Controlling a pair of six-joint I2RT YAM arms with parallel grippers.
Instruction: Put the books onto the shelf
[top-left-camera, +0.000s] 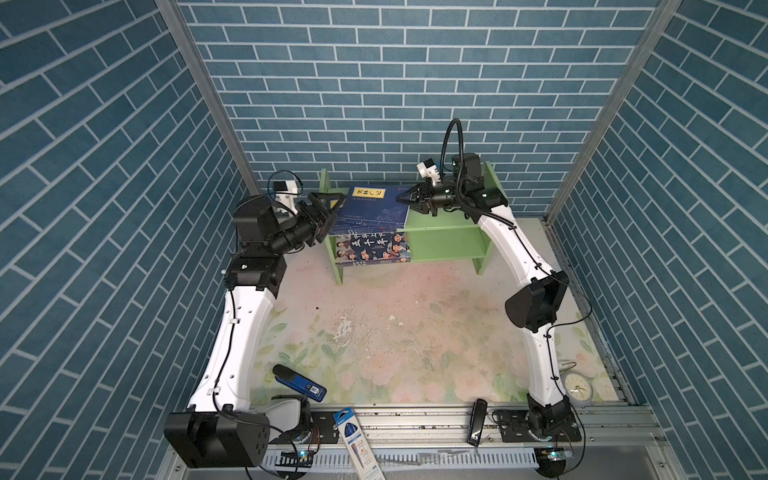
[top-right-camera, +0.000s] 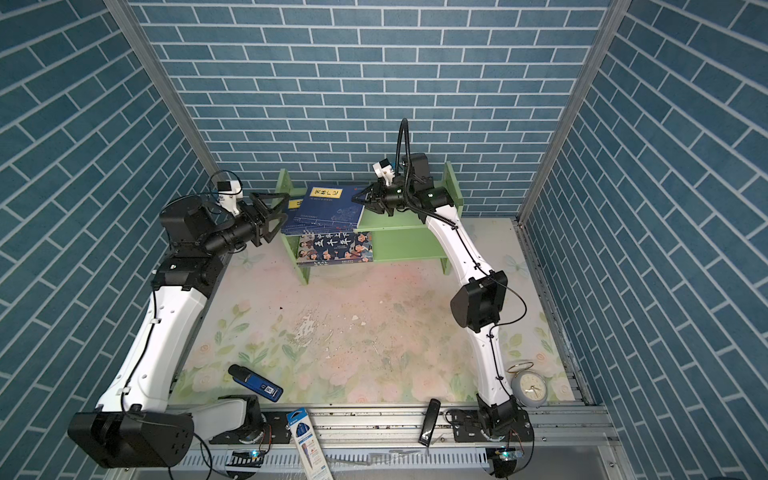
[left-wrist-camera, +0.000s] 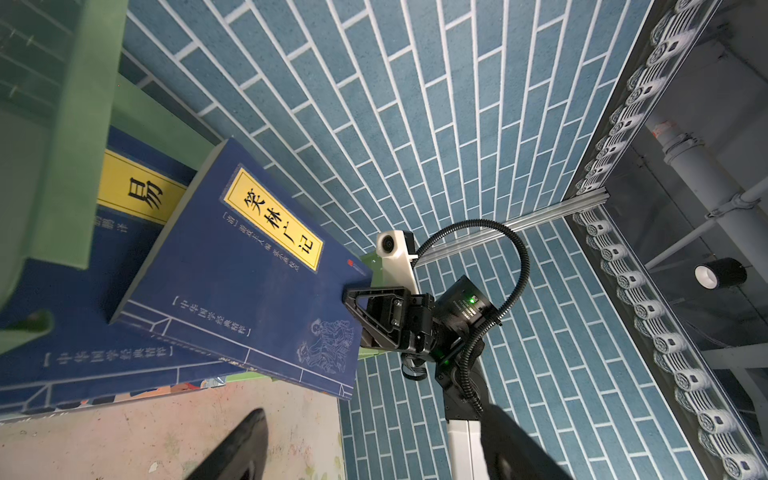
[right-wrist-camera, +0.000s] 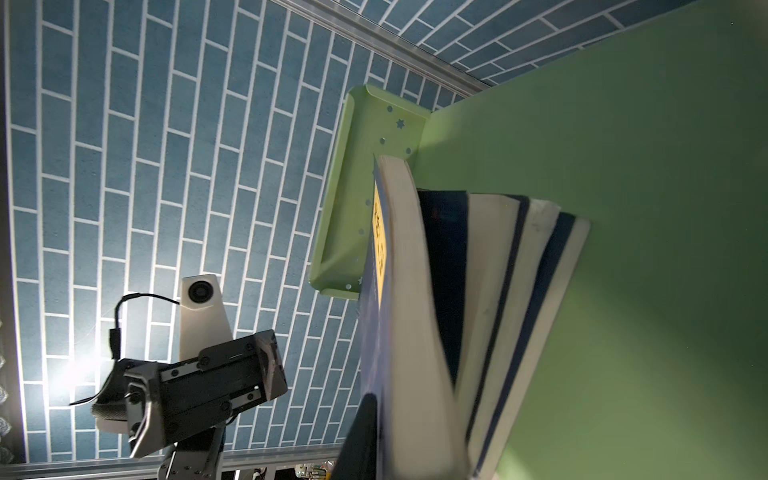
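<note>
The light green shelf (top-left-camera: 446, 219) stands at the back wall. A stack of navy books (left-wrist-camera: 83, 340) lies on the left part of its upper tier. The top navy book (top-left-camera: 374, 203) has a yellow label, sits askew and is raised at its right edge. My right gripper (top-left-camera: 409, 198) is opening at that edge; one finger (right-wrist-camera: 363, 428) presses the cover and the other is hidden behind the book. The cartoon-face book (top-left-camera: 374, 249) lies on the lower tier. My left gripper (top-left-camera: 332, 210) is open beside the stack's left end, holding nothing.
A blue handheld device (top-left-camera: 299, 382) lies at the front left of the floral mat. A pen package (top-left-camera: 353, 440) and a black stick-shaped object (top-left-camera: 477, 422) rest on the front rail. An alarm clock (top-right-camera: 528, 388) stands front right. Brick walls enclose the back and both sides.
</note>
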